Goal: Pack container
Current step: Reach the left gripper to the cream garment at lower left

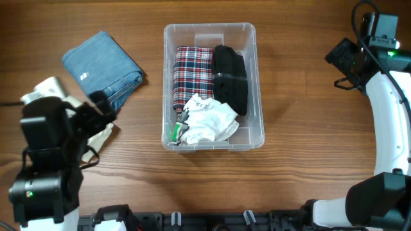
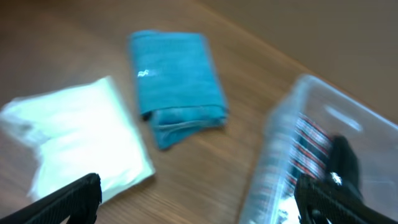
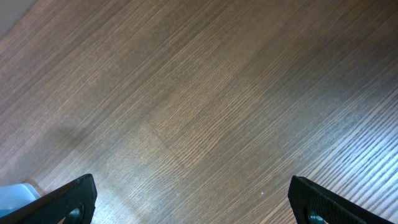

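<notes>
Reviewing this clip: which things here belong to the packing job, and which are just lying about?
Part of the job:
- container
- plaid cloth, black cloth and white shirt inside it
- folded jeans and white cloth on the table to its left, probably waiting to go in

Just there:
- black cable on the right side

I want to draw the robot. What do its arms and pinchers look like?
The left arm has a white shell and boxy black joints; the right arm has a curved white shell, black joints and black cables. Each carries a green light. The left gripper and right gripper have black fingers.
</notes>
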Tool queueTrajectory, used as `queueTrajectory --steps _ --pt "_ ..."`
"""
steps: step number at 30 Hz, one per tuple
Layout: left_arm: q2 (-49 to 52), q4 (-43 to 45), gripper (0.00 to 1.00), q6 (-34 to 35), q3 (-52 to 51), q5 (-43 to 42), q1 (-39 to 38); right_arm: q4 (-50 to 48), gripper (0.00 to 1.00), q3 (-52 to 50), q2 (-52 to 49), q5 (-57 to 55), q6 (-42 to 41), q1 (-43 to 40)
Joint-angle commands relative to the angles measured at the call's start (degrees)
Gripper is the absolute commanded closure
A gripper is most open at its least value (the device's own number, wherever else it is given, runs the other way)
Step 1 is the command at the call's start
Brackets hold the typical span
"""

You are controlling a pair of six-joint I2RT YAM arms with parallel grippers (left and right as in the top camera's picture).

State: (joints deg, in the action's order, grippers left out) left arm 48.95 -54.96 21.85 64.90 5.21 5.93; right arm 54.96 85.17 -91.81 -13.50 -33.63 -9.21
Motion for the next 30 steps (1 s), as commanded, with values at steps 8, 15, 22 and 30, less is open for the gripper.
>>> queueTrajectory --steps 8,15,22,30 --pt "-0.2 -4.7 0.0 4.2 -1.5 -1.5 24.0 -0.2 0.0 -0.2 -0.6 0.5 -0.9 -0.1" --pt "5.5 -2.1 0.0 6.3 -7.6 -2.8 35.0 -0.2 0.0 -0.2 -0.6 0.5 -0.9 -0.1" --pt "17.2 3.3 0.0 -2.4 -10.4 -15.5 41.3 -0.2 0.0 -0.2 -0.6 0.5 -0.9 -0.1" --pt "31.0 12.9 0.0 -6.9 -10.6 -21.9 42.2 -0.2 0.0 -0.2 -0.6 0.5 -0.9 -0.1"
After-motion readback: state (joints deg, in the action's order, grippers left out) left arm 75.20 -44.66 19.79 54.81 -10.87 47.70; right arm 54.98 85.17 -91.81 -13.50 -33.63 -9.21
